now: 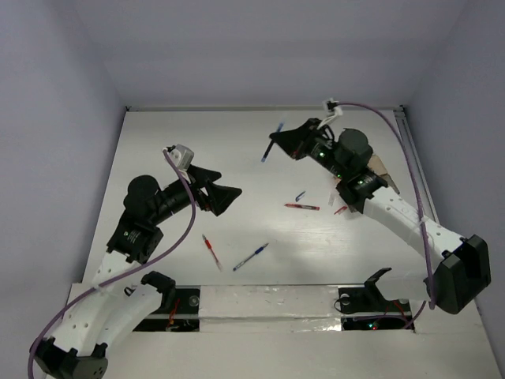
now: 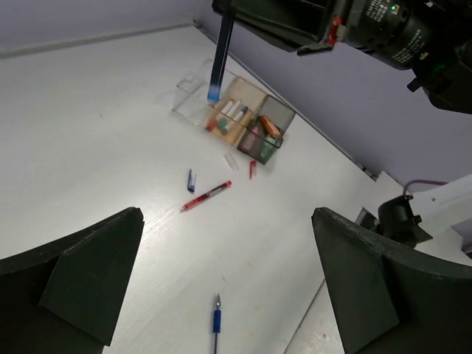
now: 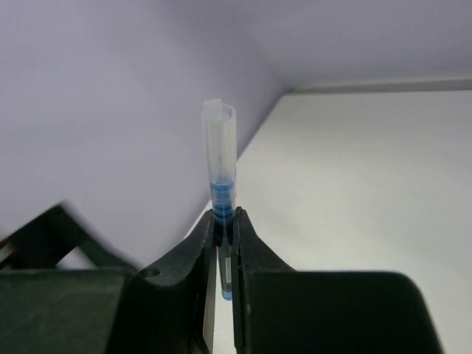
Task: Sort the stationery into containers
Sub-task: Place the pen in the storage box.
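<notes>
Since the right end effector [image 3: 223, 221] is clamped shut on a blue pen [image 3: 220, 166] near its middle, both ends of the barrel stand clear of the fingers. That grip is judged to suit lowering the pen lengthwise into a compartment. In the left wrist view the pen hangs in the air, tip down, well short of the box [image 2: 188, 103]. It is not yet lined up with a compartment.

The box sits near the side wall on the surface [image 2: 88, 125]. Its tinted compartments already hold pens and eraser blocks.

The left end effector [image 2: 227, 221] hovers with jaws wide apart, holding nothing and facing the loose items, and is judged ready for a pick.

Unsorted on the surface:
- a red pen [image 2: 206, 196]
- a small blue piece [image 2: 191, 181] just beside the red pen
- a small red piece [image 2: 252, 169] near the box
- a second blue pen [image 2: 216, 324]
- a second red pen [image 1: 210, 251] near the left arm

Risk noted: the held pen may swing or tip on release.
</notes>
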Tool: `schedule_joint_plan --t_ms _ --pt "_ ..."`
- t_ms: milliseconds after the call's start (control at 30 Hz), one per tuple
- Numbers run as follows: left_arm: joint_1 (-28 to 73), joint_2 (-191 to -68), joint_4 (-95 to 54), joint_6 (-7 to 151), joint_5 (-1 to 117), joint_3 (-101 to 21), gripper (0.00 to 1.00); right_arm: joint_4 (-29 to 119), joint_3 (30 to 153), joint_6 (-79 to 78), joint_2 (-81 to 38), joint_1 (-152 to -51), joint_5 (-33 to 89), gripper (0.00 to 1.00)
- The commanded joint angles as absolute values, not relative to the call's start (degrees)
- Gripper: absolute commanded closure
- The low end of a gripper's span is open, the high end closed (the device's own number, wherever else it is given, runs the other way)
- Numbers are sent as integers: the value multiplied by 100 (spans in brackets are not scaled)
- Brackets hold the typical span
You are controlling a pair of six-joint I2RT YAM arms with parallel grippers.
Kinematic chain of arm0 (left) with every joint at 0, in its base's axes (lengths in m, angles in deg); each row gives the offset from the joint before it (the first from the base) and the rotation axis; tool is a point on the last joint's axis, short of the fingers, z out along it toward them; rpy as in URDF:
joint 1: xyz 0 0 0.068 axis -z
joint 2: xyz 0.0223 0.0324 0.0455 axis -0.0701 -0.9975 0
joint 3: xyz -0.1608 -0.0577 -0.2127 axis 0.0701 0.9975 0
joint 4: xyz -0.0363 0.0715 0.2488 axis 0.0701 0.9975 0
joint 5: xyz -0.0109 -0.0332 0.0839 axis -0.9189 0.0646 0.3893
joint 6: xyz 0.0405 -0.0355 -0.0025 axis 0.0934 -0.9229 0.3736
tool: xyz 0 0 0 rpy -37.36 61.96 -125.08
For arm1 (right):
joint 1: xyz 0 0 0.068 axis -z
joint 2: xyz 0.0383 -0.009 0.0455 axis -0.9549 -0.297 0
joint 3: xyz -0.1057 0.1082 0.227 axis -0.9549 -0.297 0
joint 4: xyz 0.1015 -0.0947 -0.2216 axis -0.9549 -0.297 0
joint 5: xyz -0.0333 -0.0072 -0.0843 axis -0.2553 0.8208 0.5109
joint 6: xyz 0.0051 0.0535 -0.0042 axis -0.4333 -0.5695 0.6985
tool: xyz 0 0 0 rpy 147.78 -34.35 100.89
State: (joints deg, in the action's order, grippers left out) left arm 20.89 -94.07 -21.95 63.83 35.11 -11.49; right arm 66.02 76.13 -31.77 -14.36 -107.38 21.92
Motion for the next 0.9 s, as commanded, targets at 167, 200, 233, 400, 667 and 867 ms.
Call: schedule_joint_plan --t_ms 167,200,233,400,667,867 --pt "2077 -8902 -1856 6868 4189 -803 1 6203 6628 -3885 -1214 -8542 4268 100" --pt "2077 -8894 -1699 6886 4347 -804 1 6255 6531 -4069 -1232 -8364 4347 100" --pt "2077 -8885 -1619 6877 4426 -786 1 6264 6373 -4140 -1267 -8197 4487 100" --pt "2077 -8788 -1548 6939 4743 -803 1 6133 6537 -4378 -1924 -7511 4875 100" --pt "2191 -8779 -1548 6939 4673 -804 1 5975 7118 -4352 -2857 -7263 4928 100" --pt "2244 -8814 -1539 6948 4691 -812 1 5878 7435 -4291 -3376 -7263 4876 100"
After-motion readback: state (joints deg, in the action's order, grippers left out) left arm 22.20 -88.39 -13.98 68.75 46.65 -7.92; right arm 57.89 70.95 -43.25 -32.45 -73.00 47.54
